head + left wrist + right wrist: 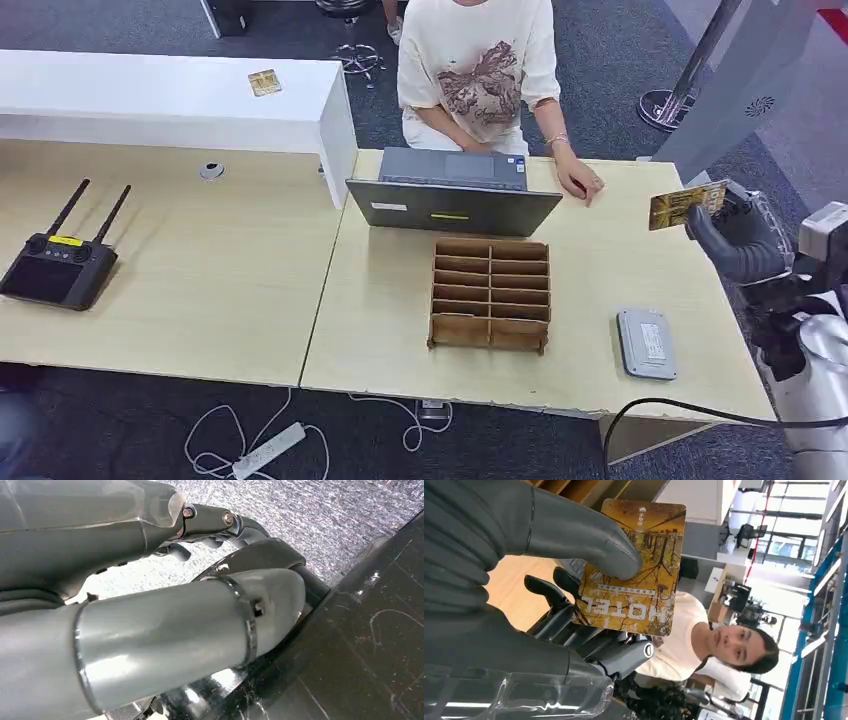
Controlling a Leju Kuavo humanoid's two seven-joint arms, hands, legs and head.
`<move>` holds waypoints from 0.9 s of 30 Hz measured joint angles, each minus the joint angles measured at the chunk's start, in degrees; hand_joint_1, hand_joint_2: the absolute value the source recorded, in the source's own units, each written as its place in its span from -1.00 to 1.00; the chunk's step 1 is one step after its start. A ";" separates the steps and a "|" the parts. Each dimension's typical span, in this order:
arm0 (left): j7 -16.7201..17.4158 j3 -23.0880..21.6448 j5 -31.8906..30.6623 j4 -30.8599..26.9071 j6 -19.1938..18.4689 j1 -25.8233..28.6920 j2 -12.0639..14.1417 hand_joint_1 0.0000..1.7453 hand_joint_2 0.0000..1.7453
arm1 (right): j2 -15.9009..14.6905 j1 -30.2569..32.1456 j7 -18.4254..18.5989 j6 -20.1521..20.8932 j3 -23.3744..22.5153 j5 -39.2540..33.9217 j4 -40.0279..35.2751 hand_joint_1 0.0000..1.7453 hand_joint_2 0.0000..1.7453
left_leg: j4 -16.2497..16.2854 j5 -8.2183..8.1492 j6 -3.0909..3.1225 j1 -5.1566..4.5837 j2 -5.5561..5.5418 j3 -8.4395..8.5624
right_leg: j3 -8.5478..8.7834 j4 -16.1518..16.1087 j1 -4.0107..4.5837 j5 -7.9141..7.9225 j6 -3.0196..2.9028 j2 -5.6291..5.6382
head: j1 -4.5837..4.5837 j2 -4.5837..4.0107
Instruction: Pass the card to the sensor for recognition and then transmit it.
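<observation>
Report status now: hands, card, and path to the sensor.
Right hand holds card up, off the table. Left hand empty. Sensor on table, nothing on it.

The robot's right hand has a thick matte grey thumb, darker slim fingers and a clear plastic wrist cover. Its left hand shows smooth grey casings, seam rings and small screws.
</observation>
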 joint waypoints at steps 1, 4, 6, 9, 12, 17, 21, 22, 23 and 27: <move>0.00 0.00 0.00 0.00 0.00 0.00 0.00 -1.00 -1.00 | 0.00 0.00 0.00 0.00 0.00 0.00 0.00 1.00 1.00 | 0.00 0.00 0.00 0.00 0.00 0.00 | 0.00 0.00 0.00 0.00 0.00 0.00 | 0.00 0.00; 0.00 0.00 0.00 0.00 0.00 0.00 0.00 -1.00 -1.00 | -0.02 1.53 -0.42 -0.57 -0.48 0.84 -0.15 1.00 1.00 | 0.00 0.00 0.00 0.00 -0.01 -0.02 | 0.00 0.00 0.00 0.00 0.00 0.01 | -0.02 0.00; 0.00 0.04 0.00 0.00 0.00 0.00 0.02 -1.00 -1.00 | -0.02 3.22 0.15 -2.38 -1.47 2.93 -0.26 1.00 1.00 | 0.00 -0.01 0.01 0.00 0.02 -0.03 | -0.04 0.00 0.00 0.00 0.00 0.04 | -0.02 0.00; 0.00 0.09 0.09 0.00 0.00 0.00 0.02 -1.00 -1.00 | -0.02 3.21 0.68 -3.20 -1.71 3.85 0.11 1.00 1.00 | 0.00 -0.01 0.01 0.00 0.01 -0.03 | -0.03 0.00 0.00 0.00 0.00 0.02 | -0.02 0.00; 0.00 0.24 0.20 0.00 0.05 0.00 0.00 -1.00 -1.00 | -0.13 3.18 1.33 -3.74 -2.10 5.08 0.70 1.00 1.00 | 0.00 0.00 0.00 0.00 0.01 -0.04 | -0.03 0.01 0.00 0.00 0.00 0.02 | -0.02 0.00; 0.00 0.46 0.35 0.00 0.13 0.00 0.00 -1.00 -1.00 | -0.28 2.85 1.68 -3.89 -2.38 5.97 2.01 1.00 1.00 | 0.00 0.00 0.00 0.00 0.01 -0.05 | -0.03 0.01 -0.01 0.00 0.00 0.03 | 0.00 0.00; 0.15 0.52 0.61 0.00 0.13 0.01 0.00 -1.00 -1.00 | -0.44 2.22 2.53 -4.00 -2.38 6.80 4.09 1.00 1.00 | 0.00 0.00 0.01 0.00 0.01 -0.06 | -0.03 0.01 -0.01 0.00 0.00 0.02 | 0.00 0.00; 0.20 0.52 0.72 0.00 0.15 0.01 0.00 -1.00 -1.00 | -0.48 1.94 2.53 -4.00 -2.36 7.32 4.91 1.00 1.00 | 0.00 0.00 0.01 0.00 0.01 -0.07 | -0.03 0.01 -0.01 0.00 0.00 0.02 | -0.02 0.00; 0.26 0.52 0.72 0.00 0.20 0.01 -0.02 -1.00 -1.00 | -0.48 1.51 2.53 -4.00 -2.34 7.70 5.90 1.00 1.00 | 0.00 0.00 0.01 0.00 0.01 -0.07 | -0.03 0.01 -0.01 0.00 0.00 0.02 | 0.00 0.00; 0.42 0.55 0.85 0.00 0.22 0.01 -0.04 -1.00 -1.00 | -0.63 -0.21 2.49 -3.94 -2.08 8.35 8.81 1.00 1.00 | 0.00 0.00 0.00 0.00 0.01 -0.06 | -0.03 0.01 0.00 0.00 0.00 0.02 | 0.00 0.00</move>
